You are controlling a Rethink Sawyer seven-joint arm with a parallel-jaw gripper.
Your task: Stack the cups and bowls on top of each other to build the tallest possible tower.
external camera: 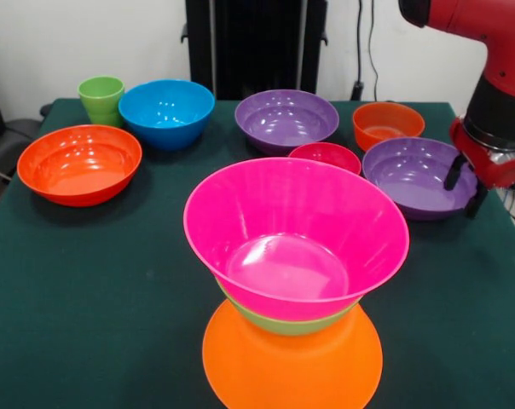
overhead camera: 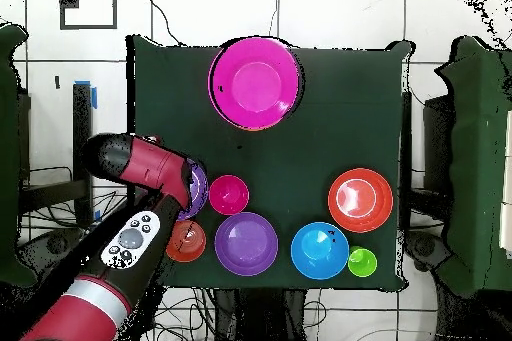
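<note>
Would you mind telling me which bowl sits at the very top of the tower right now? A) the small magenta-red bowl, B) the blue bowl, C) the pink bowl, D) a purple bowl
C: the pink bowl sits open side up on the green bowl, which rests on the upturned orange bowl; the blue bowl stands apart on the table.

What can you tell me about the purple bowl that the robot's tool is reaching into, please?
The purple bowl is a glossy, round, wide bowl that looks like plastic. It stands upright and empty on the green table cloth, beside a small magenta-red bowl and in front of a small orange bowl. The tool is at its rim: one finger inside, the other outside, not visibly closed. In the overhead view the arm covers most of it.
</note>
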